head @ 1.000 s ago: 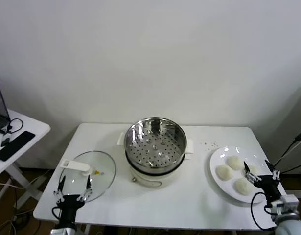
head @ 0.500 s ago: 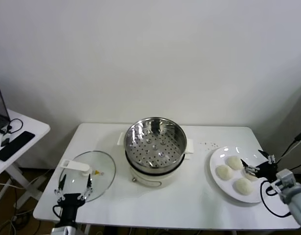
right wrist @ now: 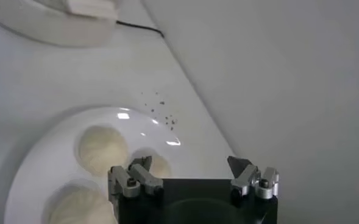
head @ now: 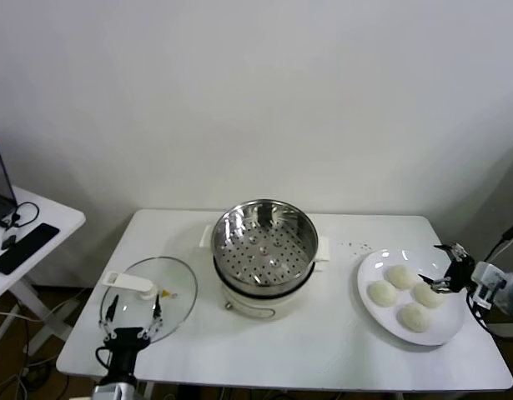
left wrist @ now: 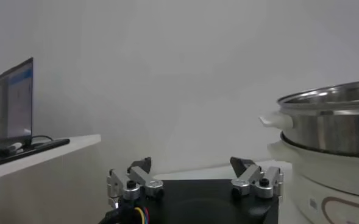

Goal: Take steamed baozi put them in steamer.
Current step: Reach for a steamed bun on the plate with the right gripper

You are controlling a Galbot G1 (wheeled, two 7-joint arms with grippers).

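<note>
Four steamed baozi [head: 402, 276] lie on the white plate [head: 374, 315] at the table's right end, well apart from the empty steamer [head: 265, 242]. The right gripper [head: 444, 267] hovers released beside them. The left gripper [head: 133, 312], also spread, idles near the glass lid [head: 179, 292].

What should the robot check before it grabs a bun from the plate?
1. Right gripper fingers open: ok.
2. Right gripper over the plate: ok, at its outer edge.
3. Four steamed baozi on the plate: ok.
4. Steamer uncovered and empty: ok.
5. Glass lid set aside on the table: ok.
6. Left gripper out of the way, near the lid: ok.
</note>
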